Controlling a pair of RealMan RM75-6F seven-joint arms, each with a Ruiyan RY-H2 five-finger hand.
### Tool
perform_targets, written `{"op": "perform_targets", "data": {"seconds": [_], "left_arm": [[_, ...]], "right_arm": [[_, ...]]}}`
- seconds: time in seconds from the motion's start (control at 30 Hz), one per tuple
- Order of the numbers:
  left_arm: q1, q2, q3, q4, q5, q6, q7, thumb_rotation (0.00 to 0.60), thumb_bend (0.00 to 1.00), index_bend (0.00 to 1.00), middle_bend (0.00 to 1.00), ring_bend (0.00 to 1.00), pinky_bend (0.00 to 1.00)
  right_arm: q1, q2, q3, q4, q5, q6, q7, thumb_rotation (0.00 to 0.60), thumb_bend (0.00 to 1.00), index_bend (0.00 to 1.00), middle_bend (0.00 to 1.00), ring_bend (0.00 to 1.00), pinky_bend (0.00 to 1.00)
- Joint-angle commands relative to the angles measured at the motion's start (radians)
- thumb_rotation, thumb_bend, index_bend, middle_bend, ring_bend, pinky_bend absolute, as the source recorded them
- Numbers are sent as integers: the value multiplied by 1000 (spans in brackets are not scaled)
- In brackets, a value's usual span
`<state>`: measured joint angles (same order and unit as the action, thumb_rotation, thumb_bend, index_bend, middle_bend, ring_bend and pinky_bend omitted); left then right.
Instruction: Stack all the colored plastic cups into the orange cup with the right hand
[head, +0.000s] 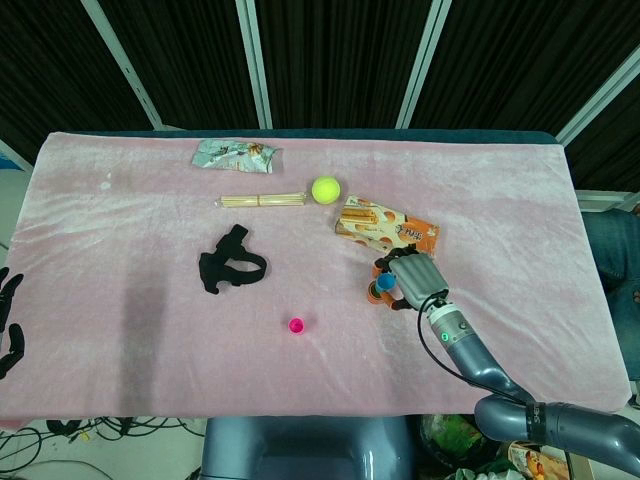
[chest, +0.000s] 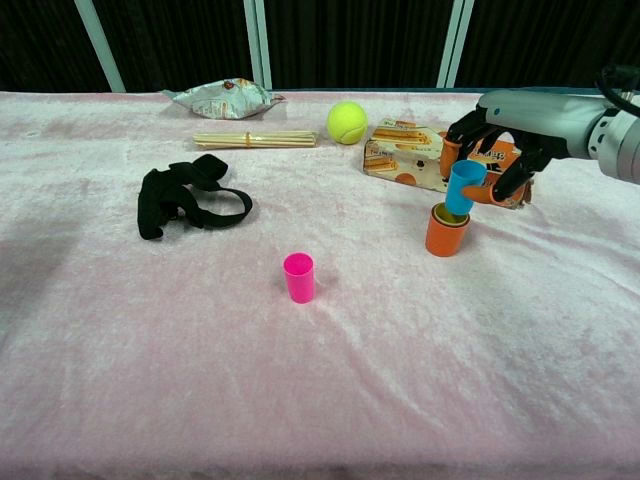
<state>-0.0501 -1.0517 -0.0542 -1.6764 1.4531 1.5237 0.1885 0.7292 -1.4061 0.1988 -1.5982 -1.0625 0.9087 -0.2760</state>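
Observation:
The orange cup (chest: 444, 236) stands upright on the pink cloth at centre right, with a yellow-green cup (chest: 450, 214) nested inside it. My right hand (chest: 500, 140) holds a blue cup (chest: 464, 187) tilted, its base dipping into the mouth of the nested cups. From the head view the right hand (head: 415, 277) is beside the stack; the blue cup (head: 385, 284), the orange rim and the yellow-green cup inside it show. A pink cup (chest: 299, 277) stands alone nearer the middle (head: 296, 324). My left hand (head: 8, 322) hangs at the far left edge with fingers apart, holding nothing.
A snack box (chest: 420, 158) lies just behind the stack, close to my right hand. A tennis ball (chest: 346, 122), a bundle of sticks (chest: 254, 139), a foil packet (chest: 222, 98) and a black strap (chest: 185, 197) lie farther back and left.

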Motion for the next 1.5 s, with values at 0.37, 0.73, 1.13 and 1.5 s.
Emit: {"op": "perform_targets", "data": {"seconds": [0.37, 0.73, 1.13, 1.5], "left_arm": [[1, 1, -1, 1, -4, 0, -1, 600, 698, 70, 11, 0, 31], [1, 1, -2, 1, -3, 1, -4, 600, 698, 66, 11, 0, 31], [2, 3, -2, -1, 2, 6, -9, 600, 699, 66, 11, 0, 31], [2, 6, -1, 1, 5, 6, -18, 600, 698, 66, 11, 0, 31]], "right_arm": [[3, -33, -25, 40, -17, -12, 22, 600, 358, 515, 456, 232, 208], [7, 1, -27, -27, -5, -11, 4, 600, 195, 172, 171, 161, 207], [11, -29, -30, -182, -90, 59, -28, 600, 201, 255, 282, 167, 207], [90, -178, -18, -141, -20, 24, -125, 600, 202, 259, 281, 167, 207]]}}
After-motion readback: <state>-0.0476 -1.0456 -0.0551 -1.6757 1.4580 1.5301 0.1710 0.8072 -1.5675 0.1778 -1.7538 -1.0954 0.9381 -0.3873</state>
